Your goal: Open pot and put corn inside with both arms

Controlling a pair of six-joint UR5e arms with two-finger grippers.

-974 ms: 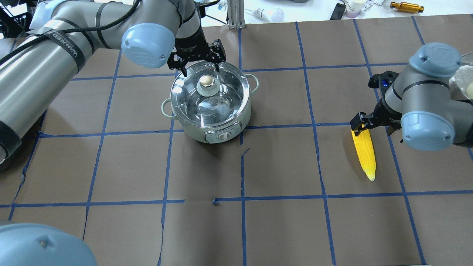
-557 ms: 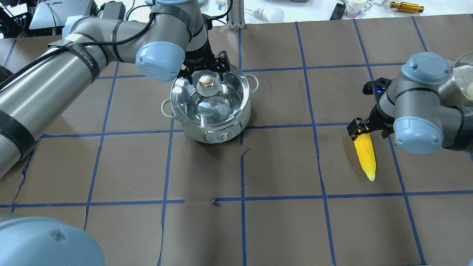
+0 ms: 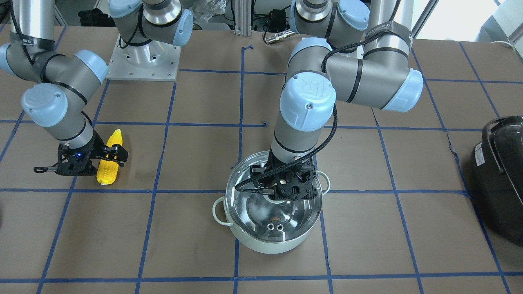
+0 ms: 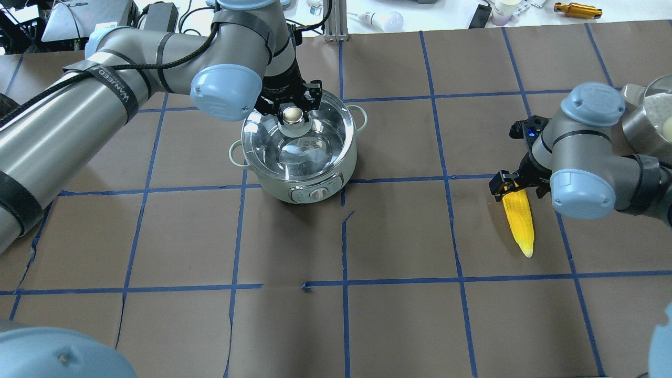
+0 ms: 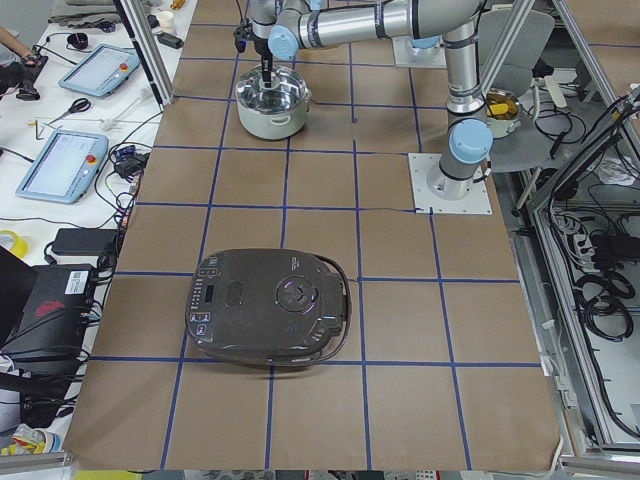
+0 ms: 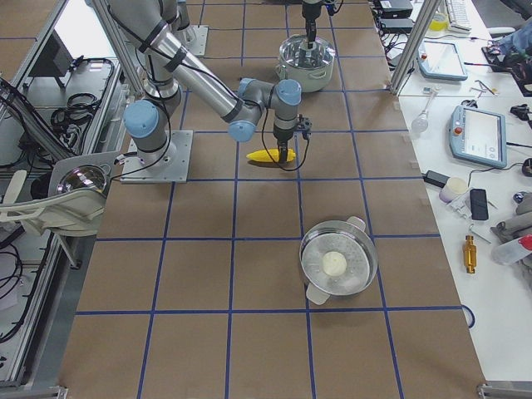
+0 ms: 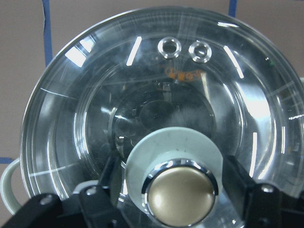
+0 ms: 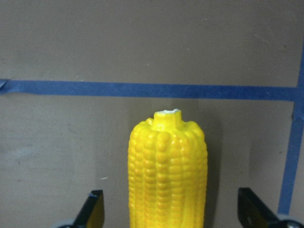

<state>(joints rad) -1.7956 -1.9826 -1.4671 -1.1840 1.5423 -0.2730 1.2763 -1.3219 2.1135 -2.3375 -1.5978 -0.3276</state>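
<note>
The left tool [image 4: 292,107] had moved over the lid knob [image 7: 180,197] and was closing. The right tool [image 4: 514,188], still open, straddled the corn [image 4: 520,226].

Pale mint-green pot [image 4: 270,185], shiny steel inside. Clear glass lid [image 4: 315,152] streaked with white glare, plus a brass-coloured knob [image 7: 179,197] with a chrome ring on a mint collar. Bright yellow corn [image 4: 518,223], tidy rows of kernels, little whitish stub at the blunt end. Plain brown surface [image 4: 399,325] gridded with blue tape lines. Silver-grey left arm [image 4: 63,131] and right arm [image 4: 575,144], light blue joint caps, a few black bands. Matte black left gripper [image 4: 292,107] and right gripper [image 4: 512,186], tiny blue light [image 3: 77,154] glowing on the right one. Glossy black appliance [image 5: 270,305] too, pretty dark all over.
</note>
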